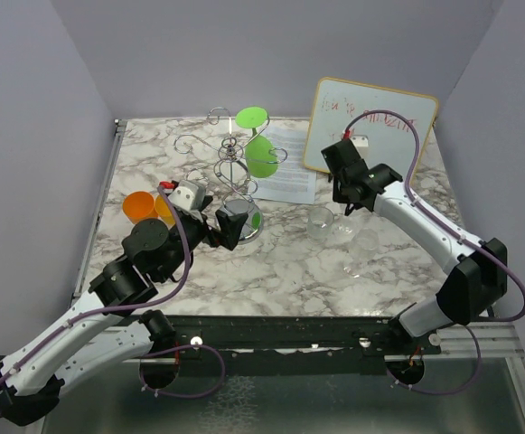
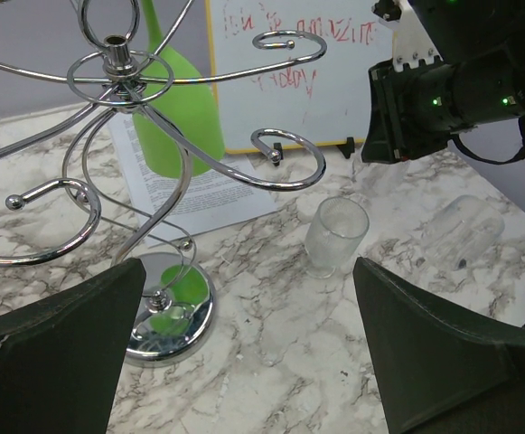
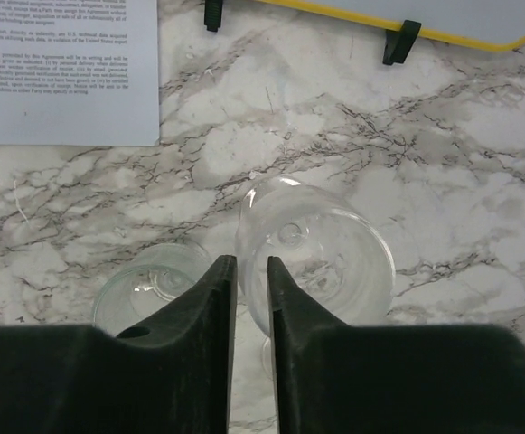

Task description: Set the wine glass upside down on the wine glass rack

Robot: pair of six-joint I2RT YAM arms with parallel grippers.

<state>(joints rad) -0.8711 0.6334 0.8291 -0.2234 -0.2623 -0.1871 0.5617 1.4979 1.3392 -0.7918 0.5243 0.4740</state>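
1. Clear wine glass (image 3: 325, 262) sits on the marble surface (image 3: 479, 181), right of the chrome wine glass rack (image 1: 230, 167), beside a tumbler (image 3: 149, 289)
2. The right gripper (image 3: 251, 271) is tilted at its edge, jaws almost together; whether they pinch glass, I cannot tell
3. The left gripper (image 2: 248, 271), spread wide, faces the rack's base, farther off

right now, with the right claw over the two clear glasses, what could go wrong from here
1. The right claw has its jaws nearly together, seemingly astride the thin edge of the larger clear glass; such a pinch may slip or tip it.
2. The smaller clear glass sits right beside it and could get knocked.
3. The open left claw sits near the wine glass rack, where a green glass hangs; a bump might shake it off.
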